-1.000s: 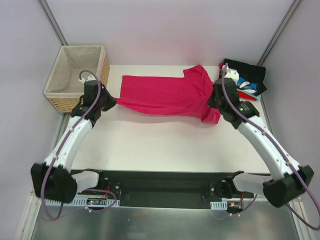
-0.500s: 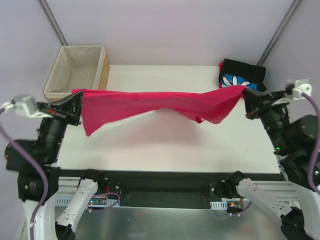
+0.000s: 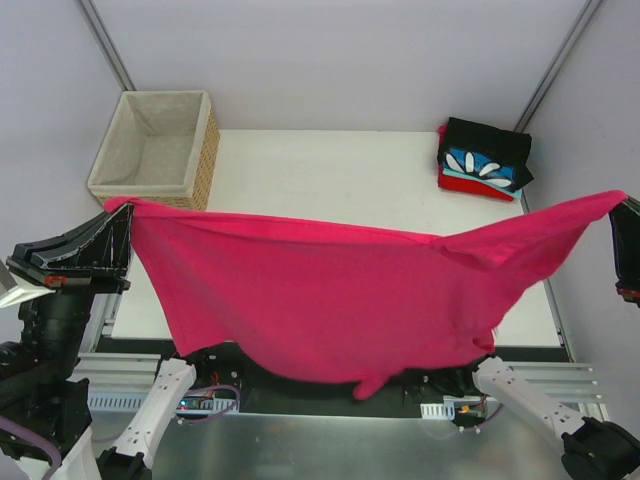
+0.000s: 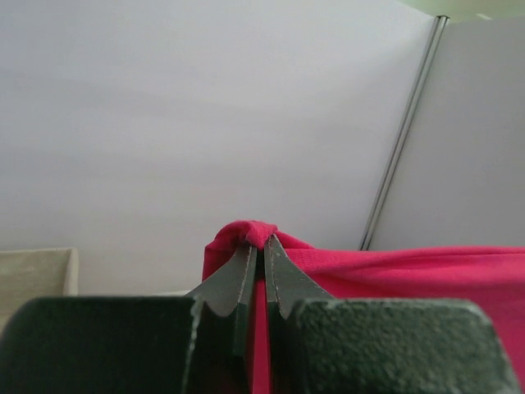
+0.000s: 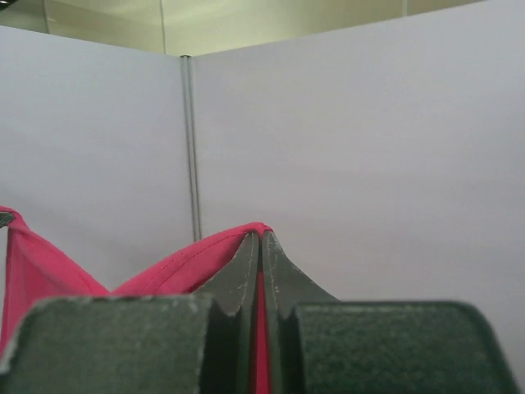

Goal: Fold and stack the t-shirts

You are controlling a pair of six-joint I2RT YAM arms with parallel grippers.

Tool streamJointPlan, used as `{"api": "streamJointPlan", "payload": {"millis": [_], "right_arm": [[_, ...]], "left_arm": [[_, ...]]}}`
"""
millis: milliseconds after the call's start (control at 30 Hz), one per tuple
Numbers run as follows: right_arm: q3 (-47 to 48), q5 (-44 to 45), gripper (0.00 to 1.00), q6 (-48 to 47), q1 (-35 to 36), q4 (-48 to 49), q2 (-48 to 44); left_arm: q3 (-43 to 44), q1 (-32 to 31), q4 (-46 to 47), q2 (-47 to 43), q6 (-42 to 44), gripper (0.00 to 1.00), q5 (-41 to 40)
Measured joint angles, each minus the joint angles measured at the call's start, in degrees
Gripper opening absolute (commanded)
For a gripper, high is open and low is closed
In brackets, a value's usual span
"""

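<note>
Plain magenta-pink t-shirt [image 3: 330,300], beige-lined basket [image 3: 150,150]

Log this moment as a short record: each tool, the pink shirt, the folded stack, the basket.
left tool: shut on pink t-shirt, one corner pinched
right tool: shut on pink t-shirt, opposite end
pink t-shirt: off the table, spread between both tools, sagging mid-span
folded stack: black, blue petal-print, red; table's far right corner
basket: on table's far left corner
</note>
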Motion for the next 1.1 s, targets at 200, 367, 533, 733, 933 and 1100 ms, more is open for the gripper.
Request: {"api": "streamJointPlan", "payload": {"millis": [200,367,533,733,933,1100], "right_arm": [[1.4,-5.9,0.01,0.7,-1.6,0.2,0.0],[-2.9,-5.7,0.01,1.6,-3.3,0.9,-1.0],[-12.7,-0.5,0.01,1.7,-3.4,1.5,-1.5],[-24.4,7.2,0.01,1.9,-3.7,3.9,3.3],[-31.0,5.9,0.01,6.7,-13.4,10.6,18.2],[-32.1,3.3,0.01,10.6,-20.2,14.6,36.6]], "left_arm": [[2.4,0.0,-0.9,0.2,0.1,0.00,0.8],[1.0,0.0,-0.3,0.2,0.1,0.00,0.8],[-7.1,0.0,0.0,-0.2,0.0,0.00,0.3],[-19.1,0.0,-0.7,1.2,-0.4,0.00,-3.5],[-31.3,0.0,3.5,10.8,-2.9,0.00,-8.7],[-39.3,0.2,9.7,22.3,-4.3,0.00,-12.7]]}}
